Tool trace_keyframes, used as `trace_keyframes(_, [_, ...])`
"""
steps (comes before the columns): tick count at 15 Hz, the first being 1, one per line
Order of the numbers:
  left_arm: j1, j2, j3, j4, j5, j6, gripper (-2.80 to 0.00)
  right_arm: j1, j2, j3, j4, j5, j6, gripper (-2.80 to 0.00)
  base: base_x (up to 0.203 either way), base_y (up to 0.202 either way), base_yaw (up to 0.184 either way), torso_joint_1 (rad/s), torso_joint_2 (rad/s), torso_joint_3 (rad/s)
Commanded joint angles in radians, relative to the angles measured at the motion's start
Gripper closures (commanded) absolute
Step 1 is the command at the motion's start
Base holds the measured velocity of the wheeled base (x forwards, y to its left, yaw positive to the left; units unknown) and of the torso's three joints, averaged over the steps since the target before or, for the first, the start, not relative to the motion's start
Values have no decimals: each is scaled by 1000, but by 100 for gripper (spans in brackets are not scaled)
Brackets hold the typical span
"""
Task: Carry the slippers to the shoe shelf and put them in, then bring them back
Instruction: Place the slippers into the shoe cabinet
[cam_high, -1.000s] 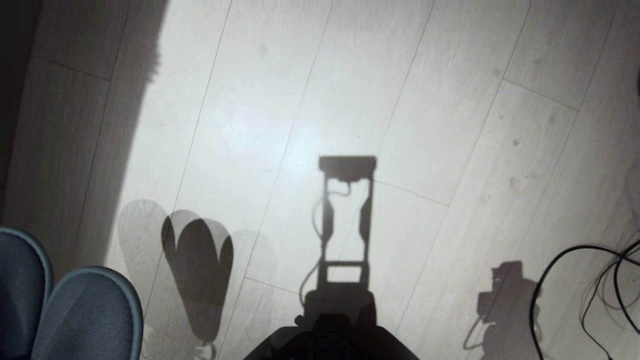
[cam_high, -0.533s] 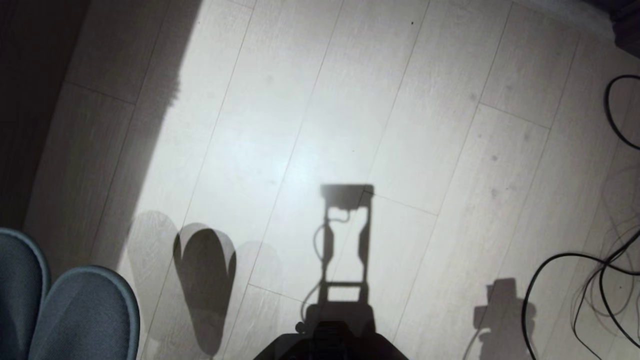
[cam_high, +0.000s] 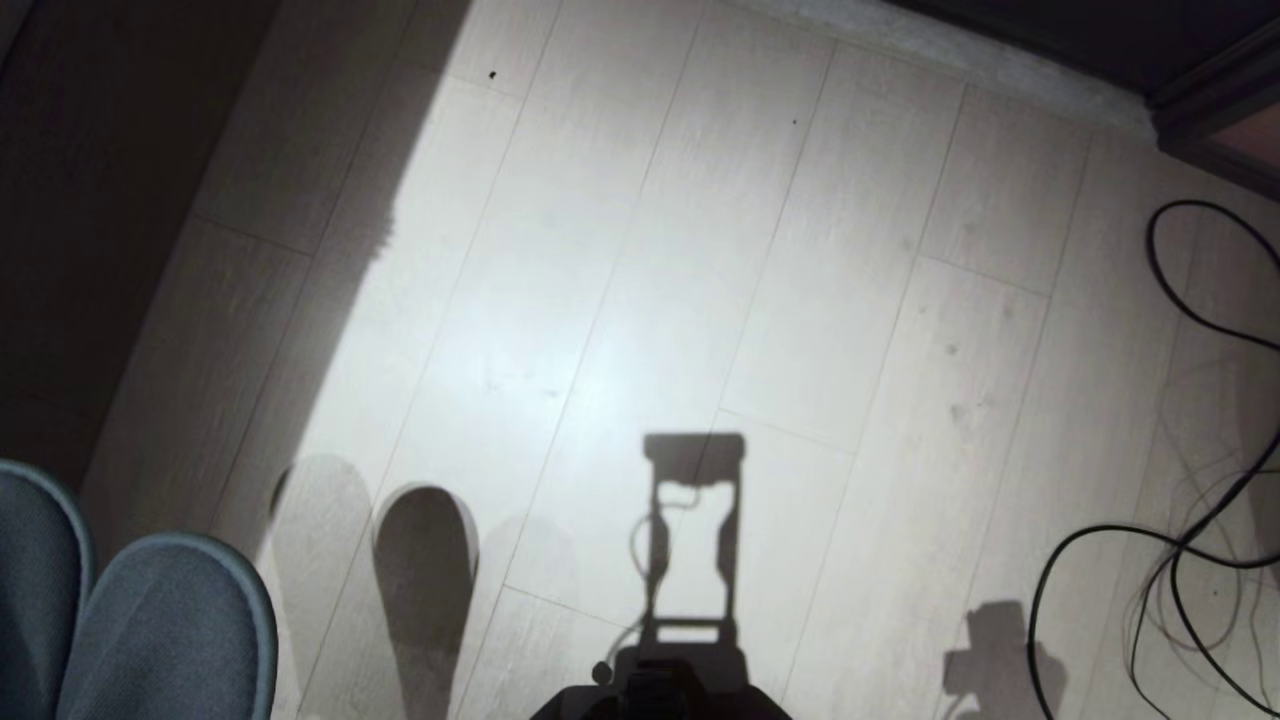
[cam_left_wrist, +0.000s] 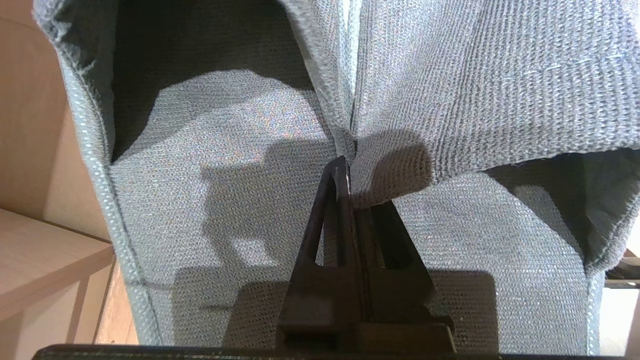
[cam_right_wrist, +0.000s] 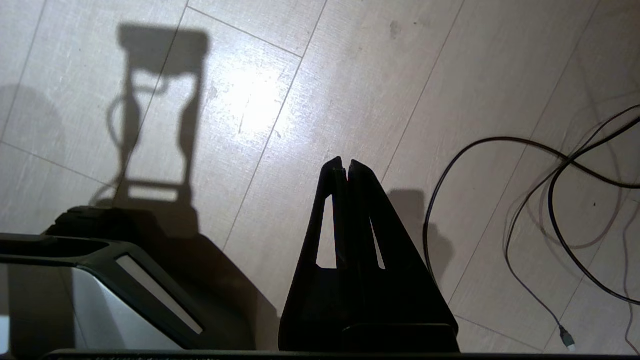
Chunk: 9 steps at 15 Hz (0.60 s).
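Though pinched, slippers (cam_left_wrist: 240, 165) beyond L tool (cam_left_wrist: 347, 172).

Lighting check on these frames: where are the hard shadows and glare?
Head view: bright patch mid-floor, hard slipper and robot shadows, left side dark. Right wrist view: glare streak on the planks, crisp shadow beside the shut right end effector. Left wrist view: end effector's shadow on the slippers.

Each wrist view shows a black tapered tool, left (cam_left_wrist: 348, 165) and right (cam_right_wrist: 345, 167), with slotted cutouts (two long windows each); the dark, silver-panelled base (cam_right_wrist: 100, 280) fills the lower left in the right wrist view.
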Motion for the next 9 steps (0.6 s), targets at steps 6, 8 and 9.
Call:
trace_keyframes(6, [0,2,6,-1,-3,0,0,-1,3,0,0,0,-2,0,0,0,0,4,3,203])
trace_keyframes(8, [0,2,6,-1,-1,0,0,-1,3,0,-1,-1,-3,0,0,0,0,4,4,206])
trace_keyframes(9, [0,2,6,-2,-1,0,0,-1,3,0,-2,-1,-3,0,0,0,0,0,3,203])
